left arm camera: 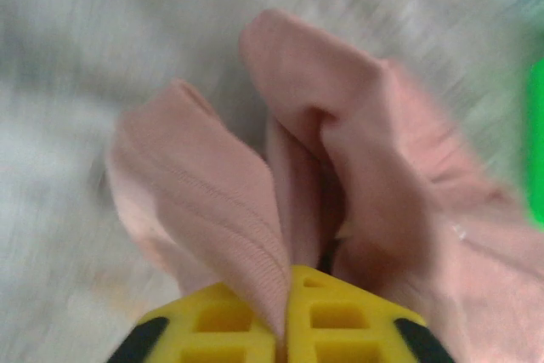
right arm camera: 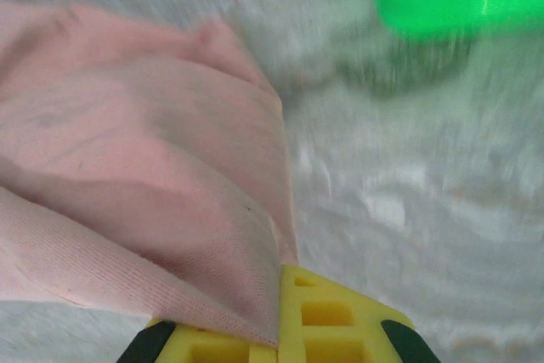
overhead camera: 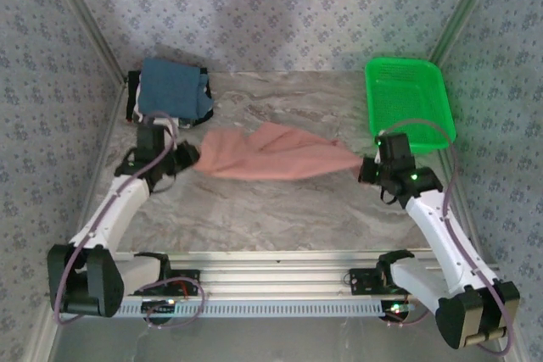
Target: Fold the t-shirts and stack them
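Yellow fingers [left arm camera: 340,325] of my left gripper [left arm camera: 286,299] pinch one end of the salmon-pink t-shirt [overhead camera: 271,156]. My right gripper [right arm camera: 279,308] pinches the other end, just in front of the green basket [overhead camera: 407,99]. From there the shirt stretches leftward over the table [overhead camera: 280,218]. Folded t-shirts [overhead camera: 174,89], blue on top, lie far left of the basket.

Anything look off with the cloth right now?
The salmon-pink t-shirt is bunched into a creased band, pinched at opposite ends by the left fingers and right fingers, not spread flat. Nothing looks spilled or damaged.
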`<state>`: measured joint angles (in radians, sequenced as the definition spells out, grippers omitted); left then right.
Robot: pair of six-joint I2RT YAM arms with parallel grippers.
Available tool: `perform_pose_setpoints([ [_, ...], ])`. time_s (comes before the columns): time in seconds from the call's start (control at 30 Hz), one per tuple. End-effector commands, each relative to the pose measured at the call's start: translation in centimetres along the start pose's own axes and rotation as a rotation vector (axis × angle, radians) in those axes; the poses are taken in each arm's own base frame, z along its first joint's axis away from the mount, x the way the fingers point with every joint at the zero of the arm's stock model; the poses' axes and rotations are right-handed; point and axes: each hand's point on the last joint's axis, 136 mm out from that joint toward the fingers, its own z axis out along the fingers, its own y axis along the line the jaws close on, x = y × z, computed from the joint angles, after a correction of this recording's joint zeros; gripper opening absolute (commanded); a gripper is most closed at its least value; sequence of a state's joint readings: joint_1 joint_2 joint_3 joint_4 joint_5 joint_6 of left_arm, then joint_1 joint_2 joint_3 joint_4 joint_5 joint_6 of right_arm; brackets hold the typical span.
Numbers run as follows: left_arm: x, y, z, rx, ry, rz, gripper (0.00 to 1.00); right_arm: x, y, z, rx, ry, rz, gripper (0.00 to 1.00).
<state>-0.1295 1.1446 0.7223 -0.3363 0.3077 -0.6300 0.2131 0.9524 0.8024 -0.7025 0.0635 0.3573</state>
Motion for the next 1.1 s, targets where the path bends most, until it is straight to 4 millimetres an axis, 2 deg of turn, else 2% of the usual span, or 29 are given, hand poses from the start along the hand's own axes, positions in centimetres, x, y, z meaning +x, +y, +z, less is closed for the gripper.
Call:
perform_pose_setpoints([
  [0.0,2.6,1.0,0.6,0.012,0.021,-0.081,0.18,1.8,-0.6,0.6,-0.011,0.003,0.116,0.00],
  [0.03,3.6,2.0,0.5,-0.014,0.026,-0.093,0.24,2.1,-0.8,0.6,-0.007,0.001,0.123,0.00],
  [0.1,4.3,3.3,-0.7,-0.057,-0.008,-0.100,0.42,2.2,-0.9,0.2,-0.007,-0.012,0.131,0.00],
  [0.2,3.3,3.8,-3.7,-0.098,-0.116,-0.084,0.65,2.3,-1.4,-0.3,0.009,-0.023,0.131,0.00],
  [0.33,1.2,2.7,-7.0,-0.115,-0.204,-0.029,0.78,3.0,-2.0,-0.3,0.026,-0.019,0.135,0.00],
  [0.4,0.4,1.5,-6.9,-0.093,-0.188,0.013,0.79,3.5,-2.1,0.0,0.026,-0.012,0.136,0.00],
  [0.53,-0.5,-1.8,-3.9,-0.004,-0.035,0.114,0.77,4.3,-2.0,0.7,0.014,0.005,0.150,0.00],
  [0.63,-1.0,-1.6,-1.3,-0.021,0.040,0.134,0.75,4.6,-2.0,0.9,0.012,0.013,0.153,0.00],
  [0.83,-0.5,-1.8,3.0,0.042,0.156,0.090,0.65,5.0,-2.1,1.2,0.012,0.020,0.150,0.00],
  [0.97,1.0,-2.8,4.4,0.103,0.220,0.074,0.60,5.5,-2.3,1.5,0.016,0.029,0.155,0.00],
  [1.07,3.4,-2.9,4.6,0.118,0.255,0.090,0.55,5.5,-2.4,1.8,0.024,0.027,0.158,0.00],
])
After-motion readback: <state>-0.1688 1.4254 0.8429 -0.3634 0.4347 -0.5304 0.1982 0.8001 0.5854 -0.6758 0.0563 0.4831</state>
